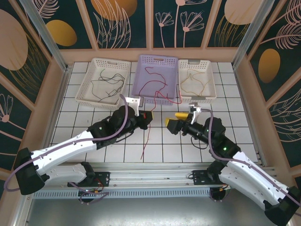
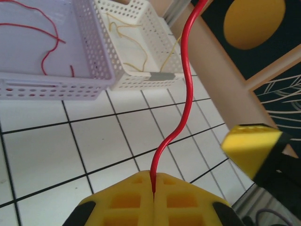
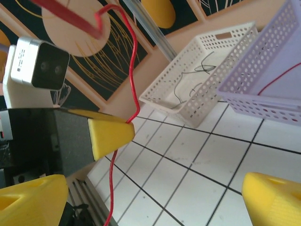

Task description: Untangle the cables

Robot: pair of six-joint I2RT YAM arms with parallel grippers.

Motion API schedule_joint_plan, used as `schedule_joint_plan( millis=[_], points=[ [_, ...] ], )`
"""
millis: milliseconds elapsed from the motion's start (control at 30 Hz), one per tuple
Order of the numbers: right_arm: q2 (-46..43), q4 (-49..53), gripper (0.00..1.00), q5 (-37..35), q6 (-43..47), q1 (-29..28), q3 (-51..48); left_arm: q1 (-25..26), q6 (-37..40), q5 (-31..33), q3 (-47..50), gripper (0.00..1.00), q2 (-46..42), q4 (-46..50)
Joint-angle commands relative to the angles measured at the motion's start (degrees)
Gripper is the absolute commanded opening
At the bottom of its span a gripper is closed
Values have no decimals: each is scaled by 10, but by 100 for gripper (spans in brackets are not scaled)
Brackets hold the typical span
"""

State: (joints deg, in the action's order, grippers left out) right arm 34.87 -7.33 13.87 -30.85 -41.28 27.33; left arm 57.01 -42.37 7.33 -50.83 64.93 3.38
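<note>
Left wrist view has our left gripper (image 2: 154, 181) pinched shut on the red cable (image 2: 188, 94), which rises toward the lavender basket (image 2: 94, 52) while its tail hangs to the tiled table (image 1: 117, 150). We judge it light, limp and slick, so our right gripper (image 3: 150, 202), jaws wide and empty, should take it close beside that pinch, not out on the slack.

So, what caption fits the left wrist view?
Left gripper shut on a red cable, with the lavender basket and white basket beyond.
</note>
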Motion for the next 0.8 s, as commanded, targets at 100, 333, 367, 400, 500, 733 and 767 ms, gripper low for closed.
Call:
schedule_joint_plan(
  millis=[100, 333, 367, 400, 500, 733, 767],
  points=[
    [53, -163, 87, 32, -47, 2, -12, 3, -24, -42, 20, 0, -21, -77],
    [125, -258, 65, 38, -76, -3, -2, 6, -27, -64, 36, 0, -25, -107],
    [139, -267, 63, 43, -76, -4, 2, 6, -28, -67, 38, 0, -26, -110],
    [150, -275, 61, 47, -76, -7, 7, 6, -28, -69, 39, 0, -26, -112],
    [179, -288, 60, 53, -67, -24, 25, 6, -27, -73, 40, 0, -28, -111],
    [198, -301, 49, 35, -49, -46, 36, 7, -25, -79, 46, 0, -36, -113],
    [200, -300, 48, 32, -48, -45, 36, 7, -27, -82, 47, 0, -35, -116]
  ],
)
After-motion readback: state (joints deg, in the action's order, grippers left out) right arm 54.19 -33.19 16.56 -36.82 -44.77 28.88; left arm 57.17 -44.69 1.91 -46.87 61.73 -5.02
